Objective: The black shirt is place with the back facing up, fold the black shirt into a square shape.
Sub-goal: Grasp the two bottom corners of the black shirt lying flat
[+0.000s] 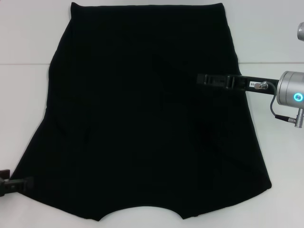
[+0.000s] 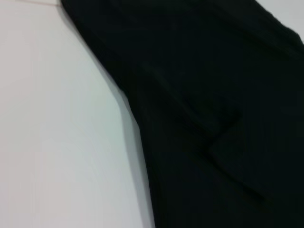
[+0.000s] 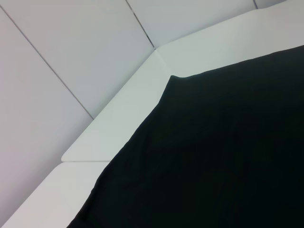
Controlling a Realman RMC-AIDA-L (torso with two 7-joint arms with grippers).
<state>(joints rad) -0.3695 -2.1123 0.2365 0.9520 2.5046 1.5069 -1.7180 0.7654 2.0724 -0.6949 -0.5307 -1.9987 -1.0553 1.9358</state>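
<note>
The black shirt (image 1: 142, 118) lies flat on the white table (image 1: 23, 71), its straight hem at the far side and its curved neckline (image 1: 142, 211) at the near edge. My right gripper (image 1: 202, 79) reaches in from the right and hovers over the shirt's right half, at mid height. Down at the near left, my left gripper (image 1: 23, 184) sits at the shirt's near left corner. The left wrist view shows the shirt's (image 2: 213, 118) slanting edge with a crease in the cloth. One far corner of the shirt (image 3: 228, 156) fills the right wrist view.
Bare white table (image 2: 57, 142) runs along both sides of the shirt. The right arm's silver wrist (image 1: 292, 95) with its cable hangs over the table's right side. Beyond the table's far edge (image 3: 123, 118) stands a white panelled wall (image 3: 71, 47).
</note>
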